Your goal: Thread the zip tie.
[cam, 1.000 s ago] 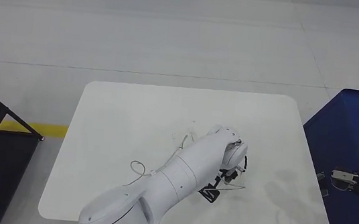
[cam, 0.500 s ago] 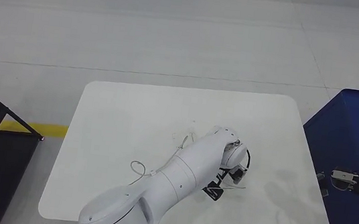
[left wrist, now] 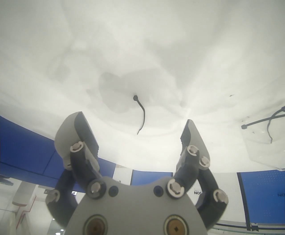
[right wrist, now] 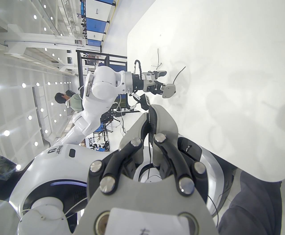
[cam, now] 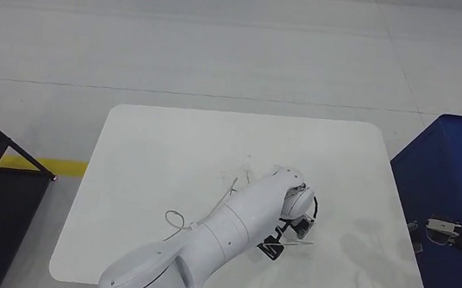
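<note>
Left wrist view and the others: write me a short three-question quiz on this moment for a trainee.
1. Pick one. The black zip tie lies: A on the white table; B in a bowl; C on the floor.
2. True or false: the left gripper is shut on the zip tie.
3. Fill in: the fingers of the right gripper are ___.

Key: 1 A. 2 False; its fingers are open and the zip tie lies on the table beyond them, untouched. 3 shut.

The zip tie (left wrist: 143,113) just ahead of the left gripper (left wrist: 133,118) is thin, smooth black plastic; table (left wrist: 200,44) matt white, smooth; fingers (left wrist: 64,131) matt grey plastic; pads (left wrist: 85,131) dark, ribbed; screws (left wrist: 76,147) shiny metal.
</note>
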Controlling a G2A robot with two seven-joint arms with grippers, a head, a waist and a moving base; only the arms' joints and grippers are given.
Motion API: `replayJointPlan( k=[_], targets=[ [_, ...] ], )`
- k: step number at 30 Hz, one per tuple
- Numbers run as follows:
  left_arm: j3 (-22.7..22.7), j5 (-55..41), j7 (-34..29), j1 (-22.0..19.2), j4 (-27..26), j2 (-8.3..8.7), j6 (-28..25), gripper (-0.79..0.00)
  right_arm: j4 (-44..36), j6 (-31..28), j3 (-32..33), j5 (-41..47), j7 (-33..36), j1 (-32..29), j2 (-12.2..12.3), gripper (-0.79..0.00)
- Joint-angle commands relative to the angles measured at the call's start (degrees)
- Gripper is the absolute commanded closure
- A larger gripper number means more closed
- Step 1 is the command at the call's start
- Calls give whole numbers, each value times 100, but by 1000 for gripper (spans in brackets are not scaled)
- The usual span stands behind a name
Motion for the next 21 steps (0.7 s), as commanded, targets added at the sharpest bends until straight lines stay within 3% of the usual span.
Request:
replayJointPlan(
  k=[1, 3, 8, 21],
  targets=[
    [24, 104, -15, 20, -17, -4, -27, -376, 0, 0, 0, 0, 0, 0, 0, 0],
    [60, 169, 15, 66, -61, -13, -104, -231, 0, 0, 0, 0, 0, 0, 0, 0],
    [74, 229, 12, 106, -134, -6, -166, -151, 0, 0, 0, 0, 0, 0, 0, 0],
    [-34, 172, -58, 87, 85, -17, -36, -200, 0, 0, 0, 0, 0, 0, 0, 0]
  ],
)
